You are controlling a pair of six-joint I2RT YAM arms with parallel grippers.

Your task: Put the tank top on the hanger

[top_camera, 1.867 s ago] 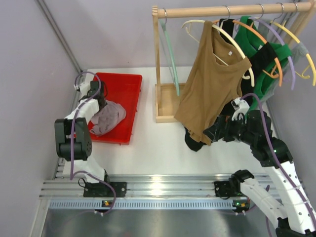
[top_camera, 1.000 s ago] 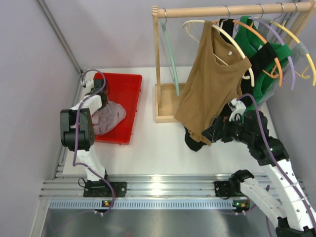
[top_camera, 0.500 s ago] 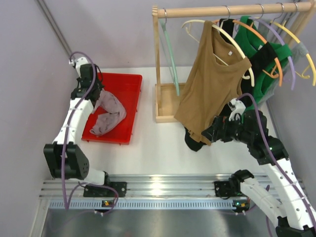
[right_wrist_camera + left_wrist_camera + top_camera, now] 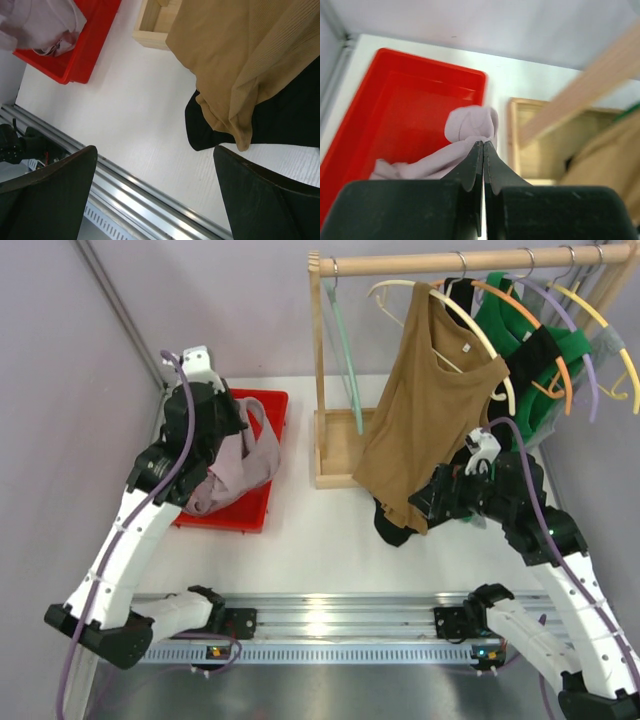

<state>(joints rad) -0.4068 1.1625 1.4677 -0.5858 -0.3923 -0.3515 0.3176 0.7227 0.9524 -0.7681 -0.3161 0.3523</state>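
White table (image 4: pixel 320 540), lilac walls (image 4: pixel 230 300) (tank top (image 4: pixel 240 462) over red tray (image 4: pixel 252 512))

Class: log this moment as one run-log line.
left gripper: shut on tank top, hanging over red tray | right gripper: open | hanger: bare on rail

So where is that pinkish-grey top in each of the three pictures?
Overhead view: left of middle, the top over the red tray.
Left wrist view: middle, top pinched in the left gripper.
Right wrist view: upper left corner.
Shared landmark: the red tray.
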